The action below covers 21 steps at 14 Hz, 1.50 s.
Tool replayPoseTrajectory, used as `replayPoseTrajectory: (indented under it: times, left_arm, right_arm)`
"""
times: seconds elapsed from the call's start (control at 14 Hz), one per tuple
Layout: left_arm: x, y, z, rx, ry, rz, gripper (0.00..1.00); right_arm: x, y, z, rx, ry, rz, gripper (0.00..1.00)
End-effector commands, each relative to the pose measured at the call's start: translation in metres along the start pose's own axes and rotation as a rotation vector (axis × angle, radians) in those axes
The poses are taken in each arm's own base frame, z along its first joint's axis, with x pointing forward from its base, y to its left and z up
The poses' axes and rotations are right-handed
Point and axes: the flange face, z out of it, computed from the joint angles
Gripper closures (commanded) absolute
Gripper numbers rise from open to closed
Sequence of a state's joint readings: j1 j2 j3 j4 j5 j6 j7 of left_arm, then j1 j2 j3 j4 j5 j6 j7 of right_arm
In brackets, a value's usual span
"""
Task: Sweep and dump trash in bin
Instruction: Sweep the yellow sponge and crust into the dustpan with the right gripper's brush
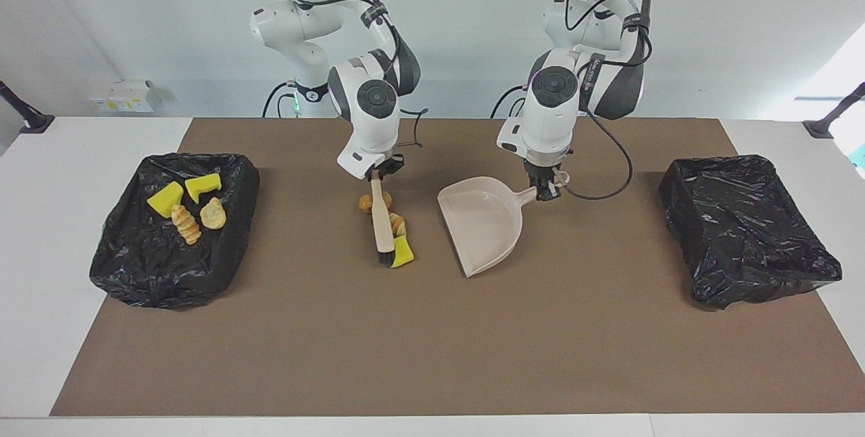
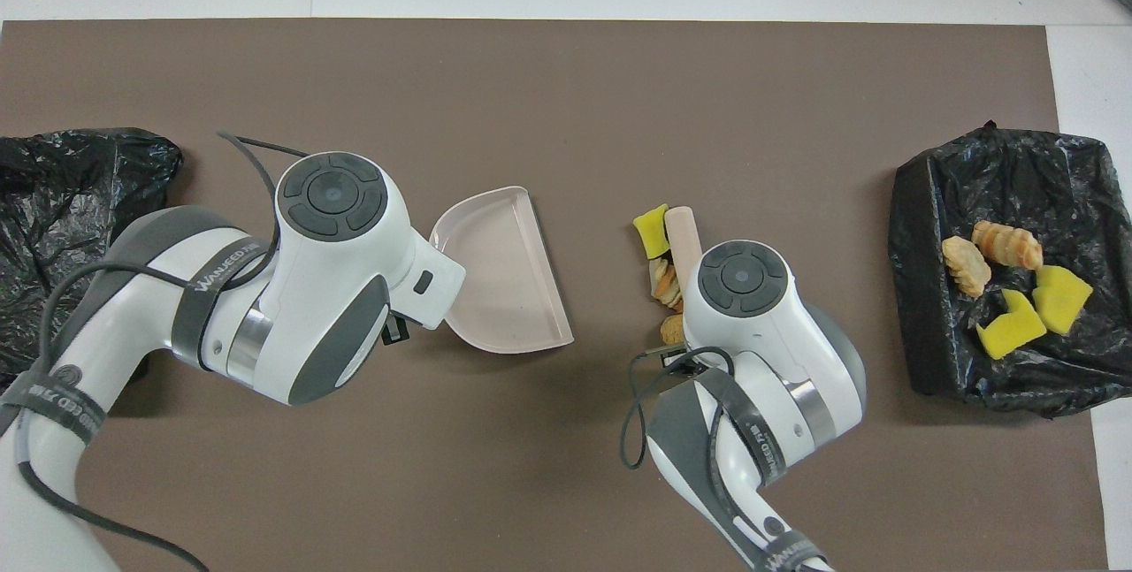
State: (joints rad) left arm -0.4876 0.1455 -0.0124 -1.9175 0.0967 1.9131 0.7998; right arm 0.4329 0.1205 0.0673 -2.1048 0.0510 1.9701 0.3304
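Note:
My right gripper (image 1: 378,177) is shut on the handle of a beige brush (image 1: 382,227), whose dark bristles rest on the mat. Three pieces of trash lie along the brush: an orange-brown lump (image 1: 365,203), a tan lump (image 1: 397,223) and a yellow-and-green sponge piece (image 1: 403,252). They also show in the overhead view (image 2: 653,230). My left gripper (image 1: 546,188) is shut on the handle of the beige dustpan (image 1: 483,224), whose open edge faces the trash a short gap away. Two yellow wedges (image 1: 165,200) and two bread-like lumps (image 1: 185,223) lie in the black-lined bin (image 1: 169,268).
The bin holding trash (image 2: 937,201) stands at the right arm's end of the brown mat. A second black-lined bin (image 1: 743,234) stands at the left arm's end. Cables hang from both wrists.

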Motion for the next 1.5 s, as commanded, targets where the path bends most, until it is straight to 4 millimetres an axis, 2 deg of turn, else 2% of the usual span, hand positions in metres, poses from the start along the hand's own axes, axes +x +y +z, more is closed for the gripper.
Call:
replayPoseTrajectory:
  times: [0.0,0.36,0.5,0.72,0.86,1.07,1.36,1.43]
  left_arm:
    - [0.003,0.010,0.013,0.040,0.013,0.028,1.00]
    - [-0.003,0.009,0.034,0.037,0.015,0.020,1.00]
    - [-0.002,0.009,0.034,0.046,0.023,0.022,1.00]
    - [-0.003,0.009,0.035,0.050,0.028,0.021,1.00]
    - [-0.005,0.008,0.037,0.047,0.026,0.019,1.00]
    - [-0.004,0.008,0.037,0.049,0.028,0.019,1.00]
    - [-0.005,0.008,0.038,0.054,0.034,0.018,1.00]
    - [-0.008,0.007,0.040,0.054,0.036,0.013,1.00]
  right_arm:
    - [0.004,-0.021,-0.003,0.109,-0.015,0.005,1.00]
    - [-0.003,-0.052,-0.007,0.266,-0.010,0.003,1.00]
    - [-0.013,-0.084,-0.008,0.360,-0.003,-0.003,1.00]
    - [-0.017,-0.099,-0.017,0.486,-0.022,0.047,1.00]
    - [-0.017,-0.101,-0.034,0.507,-0.020,0.042,1.00]
    - [-0.026,-0.079,-0.056,0.483,-0.074,0.030,1.00]
    - [-0.029,-0.008,-0.079,0.299,-0.070,0.014,1.00]
    - [-0.028,0.014,-0.076,0.238,-0.086,0.032,1.00]
